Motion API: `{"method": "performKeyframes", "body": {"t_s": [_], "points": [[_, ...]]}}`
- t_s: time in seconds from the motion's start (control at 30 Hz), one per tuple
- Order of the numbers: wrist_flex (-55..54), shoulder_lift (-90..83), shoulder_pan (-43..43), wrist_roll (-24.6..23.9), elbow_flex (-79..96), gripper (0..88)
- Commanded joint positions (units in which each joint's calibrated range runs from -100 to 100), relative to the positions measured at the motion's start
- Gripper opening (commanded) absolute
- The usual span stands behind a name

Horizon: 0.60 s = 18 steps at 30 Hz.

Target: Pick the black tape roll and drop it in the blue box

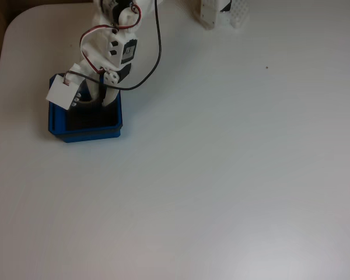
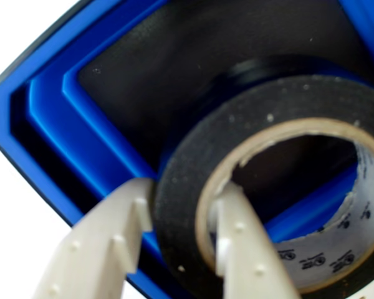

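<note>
Black tape roll (image 2: 193,187) is pinched by the tool (image 2: 174,243) through its wall, one finger inside the core, one outside, held over the blue box (image 2: 50,118). Judged light, stiff, matte; wall pinch suits it.

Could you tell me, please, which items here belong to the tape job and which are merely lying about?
Belonging to the job:
- black tape roll with whitish inner core, pinched through its wall by the white two-finger gripper
- square blue plastic box with black floor

Lying about:
- white plastic parts at the table's far edge
</note>
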Motion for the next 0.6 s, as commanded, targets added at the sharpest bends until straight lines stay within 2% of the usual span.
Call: {"method": "performKeyframes", "body": {"t_s": [0.0,0.57], "points": [[-0.42,-0.58,0.59,0.09,-3.91,1.8],[-0.34,-1.0,0.59,-0.43,-3.91,4.0]]}}
